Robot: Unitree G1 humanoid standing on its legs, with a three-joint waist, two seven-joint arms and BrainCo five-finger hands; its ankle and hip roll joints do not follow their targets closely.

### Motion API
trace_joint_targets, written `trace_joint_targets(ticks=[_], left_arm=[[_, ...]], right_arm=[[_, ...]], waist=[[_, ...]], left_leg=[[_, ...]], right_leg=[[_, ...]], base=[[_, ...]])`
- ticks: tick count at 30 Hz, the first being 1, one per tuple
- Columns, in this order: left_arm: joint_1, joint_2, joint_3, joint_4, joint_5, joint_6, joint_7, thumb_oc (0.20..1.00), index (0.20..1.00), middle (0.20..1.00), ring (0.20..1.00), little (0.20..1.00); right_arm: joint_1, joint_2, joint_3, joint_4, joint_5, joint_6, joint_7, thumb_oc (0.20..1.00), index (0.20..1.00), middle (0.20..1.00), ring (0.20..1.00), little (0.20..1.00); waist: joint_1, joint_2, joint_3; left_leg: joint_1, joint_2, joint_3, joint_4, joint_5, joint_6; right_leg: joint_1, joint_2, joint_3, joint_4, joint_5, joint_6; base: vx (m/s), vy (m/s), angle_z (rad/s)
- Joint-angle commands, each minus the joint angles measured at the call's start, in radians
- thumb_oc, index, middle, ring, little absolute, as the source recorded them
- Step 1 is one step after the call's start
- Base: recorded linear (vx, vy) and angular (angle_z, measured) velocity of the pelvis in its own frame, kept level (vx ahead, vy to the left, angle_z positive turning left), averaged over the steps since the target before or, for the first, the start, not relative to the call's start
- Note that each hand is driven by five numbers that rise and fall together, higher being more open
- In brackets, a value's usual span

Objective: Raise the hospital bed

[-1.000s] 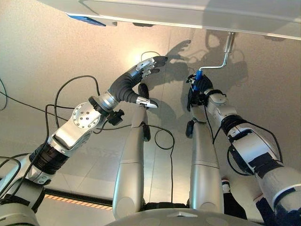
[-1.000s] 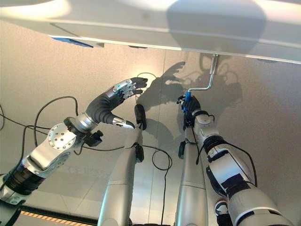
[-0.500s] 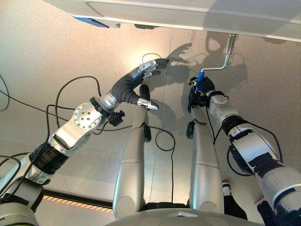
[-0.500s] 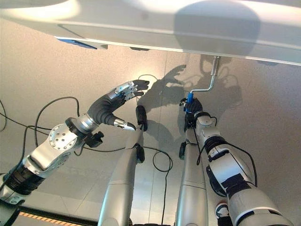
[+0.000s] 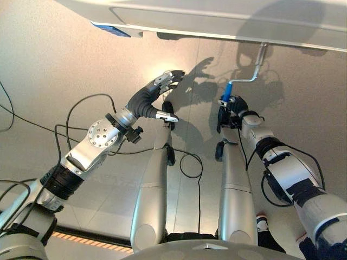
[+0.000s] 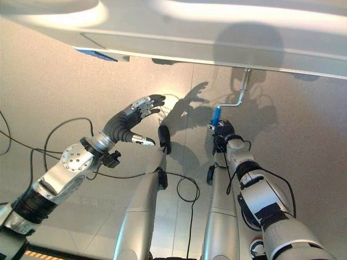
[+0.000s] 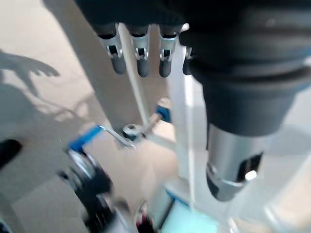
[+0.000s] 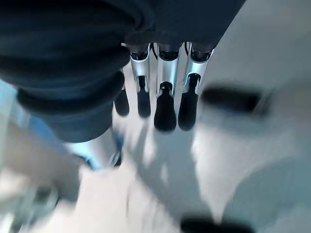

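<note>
Right hand (image 5: 232,107) opening round the blue grip (image 5: 227,91) of the crank handle (image 6: 240,93), which hangs beneath the hospital bed's frame (image 5: 227,21) toward the right, presumably to let go of it. Left hand (image 5: 158,90) held up apart, fingers (image 6: 147,103) released, grasping nothing, likely kept clear of the crank's swing.

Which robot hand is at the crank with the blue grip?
The right hand: it is opening round the blue grip of the silver crank handle under the white hospital bed. The left hand hangs in the air, holding nothing.
</note>
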Motion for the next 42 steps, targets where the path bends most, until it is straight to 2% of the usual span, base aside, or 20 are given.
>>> trace_joint_targets(ticks=[1,2,3,4,8,14,15,18,21,22,23,24,29,32,33,34,37,38,39,42], left_arm=[[0.043,-0.096,0.048,0.114,0.095,-0.024,0.062,1.000,1.000,1.000,1.000,1.000],[0.043,-0.096,0.048,0.114,0.095,-0.024,0.062,1.000,1.000,1.000,1.000,1.000],[0.070,-0.175,0.086,0.245,0.125,-0.031,0.104,1.000,1.000,1.000,1.000,1.000],[0.077,-0.210,0.094,0.305,0.141,-0.031,0.118,1.000,1.000,1.000,1.000,1.000],[0.119,-0.283,0.124,0.441,0.195,-0.035,0.154,1.000,1.000,1.000,1.000,1.000],[0.152,-0.355,0.154,0.705,0.296,-0.020,0.201,1.000,1.000,1.000,1.000,1.000],[0.152,-0.355,0.154,0.705,0.296,-0.020,0.201,1.000,1.000,1.000,1.000,1.000],[0.173,-0.391,0.193,0.844,0.318,-0.013,0.208,1.000,1.000,1.000,1.000,1.000],[0.191,-0.394,0.203,0.864,0.321,-0.011,0.198,1.000,1.000,1.000,1.000,1.000],[0.212,-0.400,0.195,0.888,0.344,-0.010,0.179,1.000,1.000,1.000,1.000,1.000],[0.212,-0.400,0.195,0.888,0.344,-0.010,0.179,1.000,1.000,1.000,1.000,1.000],[0.232,-0.399,0.192,0.893,0.365,-0.014,0.166,1.000,1.000,1.000,1.000,1.000],[0.279,-0.413,0.237,0.946,0.382,-0.014,0.152,1.000,1.000,1.000,1.000,1.000],[0.307,-0.420,0.278,0.977,0.379,-0.010,0.157,1.000,1.000,1.000,1.000,1.000],[0.307,-0.420,0.278,0.977,0.379,-0.011,0.157,1.000,1.000,1.000,1.000,1.000],[0.318,-0.433,0.298,1.010,0.383,-0.003,0.156,1.000,1.000,1.000,1.000,1.000],[0.334,-0.445,0.307,1.057,0.420,0.009,0.155,1.000,1.000,1.000,1.000,1.000],[0.334,-0.445,0.307,1.057,0.420,0.009,0.155,1.000,1.000,1.000,1.000,1.000],[0.346,-0.452,0.315,1.063,0.431,0.012,0.156,1.000,1.000,1.000,1.000,1.000],[0.356,-0.461,0.335,1.090,0.435,0.022,0.162,1.000,1.000,1.000,1.000,1.000]], right_arm=[[0.078,-0.110,-0.015,-0.019,-0.027,-0.021,-0.027,1.000,1.000,1.000,1.000,1.000],[0.078,-0.110,-0.015,-0.019,-0.027,-0.021,-0.027,1.000,1.000,1.000,1.000,1.000],[0.105,-0.096,-0.027,-0.036,-0.037,-0.030,-0.039,1.000,1.000,1.000,1.000,1.000],[0.118,-0.089,-0.030,-0.048,-0.042,-0.034,-0.044,1.000,1.000,1.000,1.000,1.000],[0.188,-0.068,-0.056,-0.078,-0.051,-0.048,-0.058,1.000,1.000,1.000,1.000,1.000],[0.298,-0.034,-0.075,-0.113,-0.076,-0.064,-0.070,1.000,1.000,1.000,1.000,1.000],[0.298,-0.034,-0.075,-0.113,-0.076,-0.064,-0.070,1.000,1.000,1.000,1.000,1.000],[0.388,-0.011,-0.082,-0.132,-0.108,-0.068,-0.068,1.000,1.000,1.000,1.000,1.000],[0.438,-0.011,-0.085,-0.153,-0.134,-0.064,-0.062,1.000,1.000,1.000,1.000,1.000],[0.493,0.000,-0.095,-0.142,-0.158,-0.058,-0.052,1.000,1.000,1.000,1.000,1.000],[0.493,0.000,-0.095,-0.142,-0.158,-0.058,-0.052,1.000,1.000,1.000,1.000,1.000],[0.546,0.012,-0.107,-0.139,-0.179,-0.057,-0.043,1.000,1.000,1.000,1.000,1.000],[0.651,0.069,-0.143,-0.104,-0.202,-0.044,-0.014,1.000,1.000,1.000,1.000,1.000],[0.698,0.096,-0.142,-0.111,-0.230,-0.037,-0.005,1.000,1.000,1.000,1.000,1.000],[0.698,0.096,-0.141,-0.112,-0.230,-0.037,-0.005,1.000,1.000,1.000,1.000,1.000],[0.724,0.111,-0.152,-0.110,-0.237,-0.034,0.000,1.000,1.000,1.000,1.000,1.000],[0.758,0.123,-0.163,-0.106,-0.250,-0.030,0.010,1.000,1.000,1.000,1.000,1.000],[0.759,0.123,-0.163,-0.106,-0.250,-0.030,0.010,1.000,1.000,1.000,1.000,1.000],[0.775,0.127,-0.157,-0.101,-0.269,-0.025,0.012,1.000,1.000,1.000,1.000,1.000],[0.796,0.138,-0.159,-0.104,-0.279,-0.024,0.011,1.000,1.000,1.000,1.000,1.000]], waist=[[-0.019,0.033,-0.016],[-0.019,0.033,-0.016],[-0.020,0.027,-0.016],[-0.022,0.025,-0.016],[-0.024,0.021,-0.016],[-0.027,0.008,-0.016],[-0.027,0.008,-0.016],[-0.030,-0.015,-0.016],[-0.031,-0.026,-0.016],[-0.031,-0.036,-0.049],[-0.031,-0.036,-0.051],[-0.027,-0.042,-0.100],[-0.012,-0.051,-0.209],[-0.009,-0.061,-0.273],[-0.009,-0.061,-0.272],[-0.010,-0.066,-0.313],[-0.015,-0.076,-0.369],[-0.015,-0.076,-0.368],[-0.016,-0.080,-0.400],[-0.018,-0.085,-0.437]], left_leg=[[0.028,0.009,0.017,0.109,-0.121,-0.033],[0.029,0.009,0.017,0.109,-0.121,-0.033],[0.045,0.010,0.017,0.105,-0.118,-0.034],[0.057,0.009,0.015,0.102,-0.117,-0.034],[0.104,0.007,0.010,0.100,-0.119,-0.032],[0.211,0.008,0.000,0.077,-0.116,-0.036],[0.211,0.008,0.000,0.077,-0.116,-0.036],[0.341,0.011,-0.010,0.046,-0.120,-0.039],[0.415,0.014,-0.016,0.022,-0.119,-0.041],[0.486,0.015,-0.022,-0.009,-0.123,-0.045],[0.484,0.015,-0.022,-0.011,-0.121,-0.045],[0.533,0.020,-0.026,-0.038,-0.119,-0.047],[0.659,0.032,-0.035,-0.100,-0.110,-0.053],[0.731,0.038,-0.034,-0.141,-0.111,-0.052],[0.734,0.039,-0.034,-0.142,-0.111,-0.052],[0.774,0.039,-0.027,-0.159,-0.114,-0.052],[0.831,0.042,-0.022,-0.183,-0.121,-0.053],[0.832,0.042,-0.022,-0.184,-0.120,-0.053],[0.866,0.042,-0.017,-0.204,-0.124,-0.053],[0.904,0.042,-0.007,-0.223,-0.130,-0.051]], right_leg=[[0.055,0.043,-0.044,-0.136,0.091,0.053],[0.055,0.043,-0.044,-0.136,0.091,0.053],[0.076,0.042,-0.048,-0.140,0.092,0.053],[0.087,0.042,-0.049,-0.142,0.092,0.054],[0.137,0.039,-0.052,-0.142,0.089,0.052],[0.254,0.033,-0.068,-0.156,0.076,0.051],[0.254,0.033,-0.068,-0.156,0.076,0.051],[0.389,0.036,-0.084,-0.176,0.066,0.052],[0.462,0.036,-0.095,-0.191,0.064,0.054],[0.541,0.041,-0.105,-0.217,0.056,0.058],[0.539,0.041,-0.106,-0.220,0.058,0.058],[0.594,0.043,-0.115,-0.243,0.052,0.061],[0.736,0.045,-0.147,-0.311,0.042,0.064],[0.801,0.052,-0.154,-0.345,0.043,0.068],[0.804,0.052,-0.154,-0.346,0.043,0.068],[0.845,0.053,-0.155,-0.365,0.043,0.069],[0.906,0.055,-0.158,-0.401,0.046,0.073],[0.907,0.055,-0.158,-0.402,0.047,0.073],[0.939,0.057,-0.161,-0.430,0.051,0.074],[0.977,0.058,-0.155,-0.461,0.059,0.075]], base=[[-0.02,-0.004,-0.05],[-0.02,-0.017,-0.07],[-0.02,-0.014,-0.05],[-0.02,-0.016,-0.08],[0.00,-0.003,-0.03],[0.01,-0.015,0.04],[0.04,-0.032,0.07],[0.06,-0.037,0.09],[0.09,-0.038,0.13],[0.09,-0.038,0.08],[0.20,-0.062,0.07],[0.15,-0.037,0.08],[0.13,-0.035,0.11],[0.07,-0.019,0.05],[0.07,-0.010,0.00],[0.08,-0.001,-0.02],[0.09,0.003,0.01],[0.07,0.004,0.00],[0.07,0.007,0.02],[0.04,0.006,0.00]])
